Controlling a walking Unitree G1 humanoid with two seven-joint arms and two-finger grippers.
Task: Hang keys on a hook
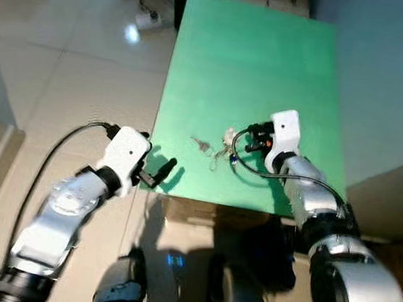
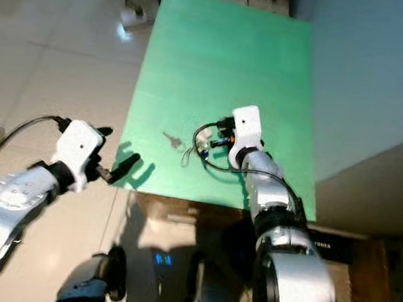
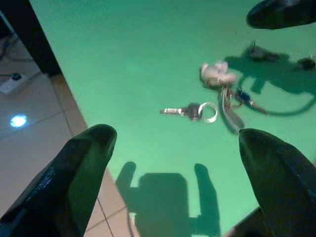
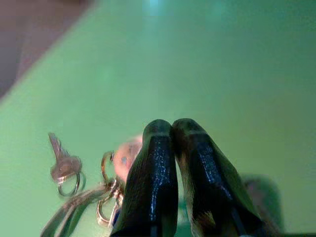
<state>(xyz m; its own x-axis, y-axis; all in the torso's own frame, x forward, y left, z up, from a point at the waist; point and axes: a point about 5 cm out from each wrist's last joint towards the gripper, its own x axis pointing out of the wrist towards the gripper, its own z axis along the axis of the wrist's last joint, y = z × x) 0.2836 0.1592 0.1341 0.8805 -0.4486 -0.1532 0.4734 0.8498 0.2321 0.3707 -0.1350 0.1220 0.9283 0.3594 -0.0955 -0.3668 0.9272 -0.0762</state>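
Lying on the green table (image 1: 269,64), the keys (image 1: 216,150) sit just beside the pinched-together right claw (image 1: 240,142).

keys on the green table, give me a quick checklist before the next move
1. Keys lying flat on the green table: ok.
2. Right gripper down at the bunch: not ok.
3. Right jaws gripping a key or ring: no; the right wrist view shows them pressed together with the keys beside them.
4. Left gripper open and away from the keys, at the table's near edge: ok.
5. Single key on its ring spread apart from the pale fob: ok.
6. Hook located: not ok.
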